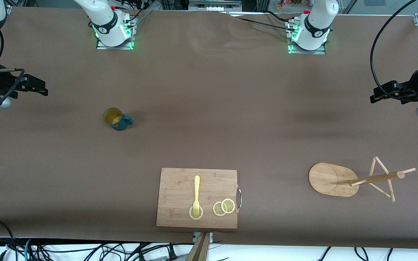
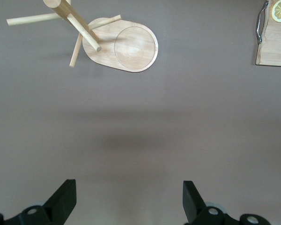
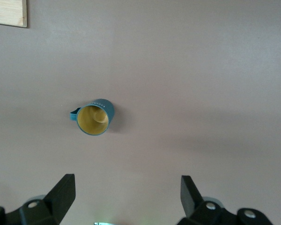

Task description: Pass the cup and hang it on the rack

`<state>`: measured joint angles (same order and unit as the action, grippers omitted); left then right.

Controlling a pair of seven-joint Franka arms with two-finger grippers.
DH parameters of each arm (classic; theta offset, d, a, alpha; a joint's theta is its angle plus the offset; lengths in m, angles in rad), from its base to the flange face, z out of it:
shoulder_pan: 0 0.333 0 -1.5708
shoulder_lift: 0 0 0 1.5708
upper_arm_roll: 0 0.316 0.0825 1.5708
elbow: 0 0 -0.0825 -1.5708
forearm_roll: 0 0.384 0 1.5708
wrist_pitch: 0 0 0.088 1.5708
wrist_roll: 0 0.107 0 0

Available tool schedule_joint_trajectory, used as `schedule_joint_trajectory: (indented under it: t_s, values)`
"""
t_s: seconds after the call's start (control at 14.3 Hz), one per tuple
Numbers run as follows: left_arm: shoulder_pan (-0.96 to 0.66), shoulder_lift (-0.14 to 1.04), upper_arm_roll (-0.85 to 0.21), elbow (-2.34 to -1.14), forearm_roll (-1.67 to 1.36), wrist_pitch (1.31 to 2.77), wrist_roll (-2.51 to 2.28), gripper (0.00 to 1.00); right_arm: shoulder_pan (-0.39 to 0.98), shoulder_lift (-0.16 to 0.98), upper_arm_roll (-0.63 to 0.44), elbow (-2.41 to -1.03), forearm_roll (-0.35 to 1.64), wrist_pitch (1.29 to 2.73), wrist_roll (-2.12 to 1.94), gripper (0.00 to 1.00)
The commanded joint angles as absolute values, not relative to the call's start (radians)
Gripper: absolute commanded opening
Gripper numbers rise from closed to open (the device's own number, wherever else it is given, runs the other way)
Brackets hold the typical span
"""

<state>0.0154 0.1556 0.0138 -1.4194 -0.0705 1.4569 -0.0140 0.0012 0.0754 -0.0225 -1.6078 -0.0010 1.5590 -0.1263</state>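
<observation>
The dark teal cup (image 1: 116,119) stands upright on the brown table toward the right arm's end, its yellowish inside showing; it also shows in the right wrist view (image 3: 94,118). The bamboo rack (image 1: 331,179) stands on its oval base toward the left arm's end, nearer the front camera than the cup, with its post and pegs free; it also shows in the left wrist view (image 2: 126,47). My right gripper (image 1: 42,90) is open and empty over the table's right-arm end (image 3: 127,197). My left gripper (image 1: 375,98) is open and empty over the left-arm end (image 2: 129,199).
A rectangular wooden cutting board (image 1: 180,181) lies near the table's front edge between cup and rack. It carries a yellow fork (image 1: 196,192) and lemon slices (image 1: 224,207). Its metal handle (image 1: 239,197) faces the rack.
</observation>
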Motion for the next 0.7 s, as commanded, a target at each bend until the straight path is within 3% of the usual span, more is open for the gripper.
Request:
schedule_joint_trajectory:
  t_s: [0.0, 0.42, 0.63]
  values:
    - [0.011, 0.170, 0.012, -1.387, -0.043, 1.453, -0.009, 1.00, 0.002, 0.068, -0.015, -1.611, 0.015, 1.528, -0.126, 0.99]
    - [0.011, 0.170, 0.012, -1.387, -0.051, 1.453, -0.006, 1.00, 0.008, 0.051, -0.011, -1.615, 0.018, 1.448, -0.112, 0.99]
    - [0.009, 0.170, 0.012, -1.387, -0.051, 1.453, -0.006, 1.00, 0.008, 0.048, -0.012, -1.696, 0.023, 1.471, -0.040, 0.99]
